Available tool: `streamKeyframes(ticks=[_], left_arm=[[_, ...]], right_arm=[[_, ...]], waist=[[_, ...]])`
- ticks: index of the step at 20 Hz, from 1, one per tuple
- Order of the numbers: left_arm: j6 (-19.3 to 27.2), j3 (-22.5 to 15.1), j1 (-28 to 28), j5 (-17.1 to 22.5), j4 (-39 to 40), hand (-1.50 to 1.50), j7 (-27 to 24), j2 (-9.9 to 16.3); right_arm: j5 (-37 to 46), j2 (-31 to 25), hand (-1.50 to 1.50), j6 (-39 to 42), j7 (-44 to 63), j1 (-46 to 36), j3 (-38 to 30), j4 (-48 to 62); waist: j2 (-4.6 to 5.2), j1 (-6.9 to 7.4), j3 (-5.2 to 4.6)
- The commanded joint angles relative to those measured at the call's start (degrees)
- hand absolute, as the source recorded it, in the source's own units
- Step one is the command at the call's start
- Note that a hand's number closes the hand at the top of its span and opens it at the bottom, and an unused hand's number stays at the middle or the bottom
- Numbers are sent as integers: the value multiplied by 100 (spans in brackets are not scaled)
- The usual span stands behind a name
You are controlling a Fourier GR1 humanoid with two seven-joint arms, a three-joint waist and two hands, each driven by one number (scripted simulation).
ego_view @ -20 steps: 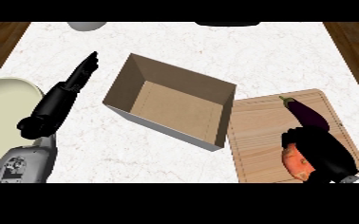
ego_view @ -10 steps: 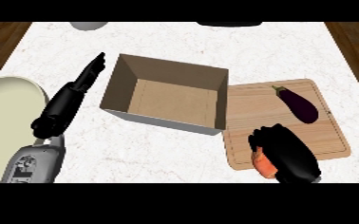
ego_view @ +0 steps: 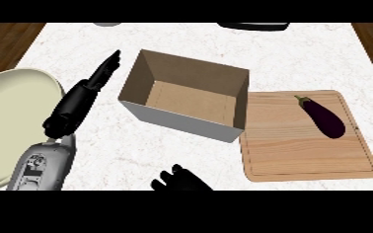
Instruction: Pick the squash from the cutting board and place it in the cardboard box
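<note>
The open cardboard box stands in the middle of the counter. To its right lies the wooden cutting board, with only a purple eggplant on it. No squash shows anywhere on the board or in the box. At the lower edge, in front of the box, only the curled black fingers of my right hand show; they are bunched as round something hidden below the view's edge. My left hand rests open to the left of the box, its fingers straight and pointing up and to the right.
A cream plate lies at the left edge beside my left forearm. A grey object and a black one peek in at the counter's far edge. Wooden floor shows past the counter's corners.
My right hand, curled round the orange squash, has left the cutting board and moved left and down to the lower edge. The squash is now out of sight. The left hand stayed put.
</note>
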Motion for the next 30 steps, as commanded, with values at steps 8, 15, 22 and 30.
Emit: streamKeyframes(ticks=[8, 15, 22, 30], left_arm=[[56, 136, -26, 4, 145, 0, -23, 30], [-58, 219, -19, 4, 254, 0, -230, 197], [65, 116, -86, -100, 202, 0, -67, 36], [-53, 358, 23, 77, 145, 0, -82, 182]], right_arm=[[-903, 181, 150, -891, 2938, -973, 864, -913], [-1580, 192, 150, -1290, 4691, -2408, 42, -828], [-2651, 195, 150, -1610, 5898, -4611, -647, 637], [-4016, 196, 150, 58, 5023, -4910, -1447, 2127]], waist=[[-31, -227, 2], [11, -134, -12], [13, -156, -2], [26, -333, 6]])
